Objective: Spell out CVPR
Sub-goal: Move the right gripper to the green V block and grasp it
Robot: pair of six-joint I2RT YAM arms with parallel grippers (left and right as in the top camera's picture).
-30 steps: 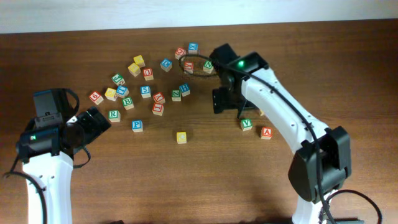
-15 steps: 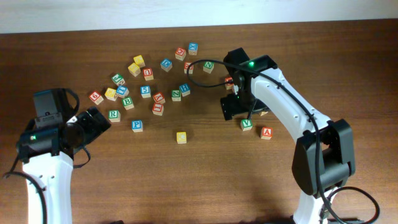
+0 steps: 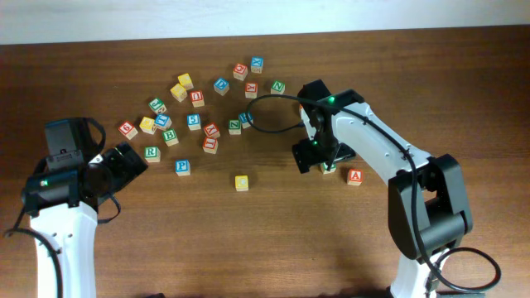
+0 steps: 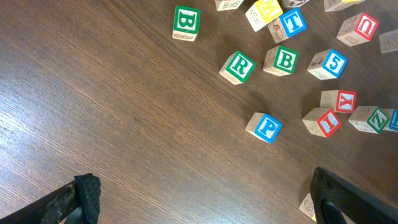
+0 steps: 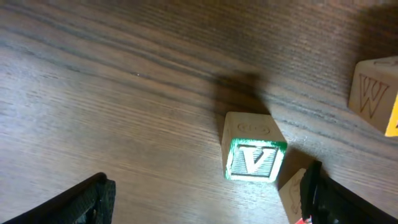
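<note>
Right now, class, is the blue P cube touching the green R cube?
Apart. The left wrist view shows bare table between the P cube and the R cube.

Scattered letter cubes (image 3: 194, 122) lie on the wooden table (image 3: 248, 248), among them C (image 3: 241, 182), V (image 5: 252, 155), P (image 3: 182, 166) and R (image 3: 151, 153).

Overhead looks straight down on the whole table (image 3: 248, 240); both wrist views face down within it, left higher, right close over the green V (image 5: 255, 158).
</note>
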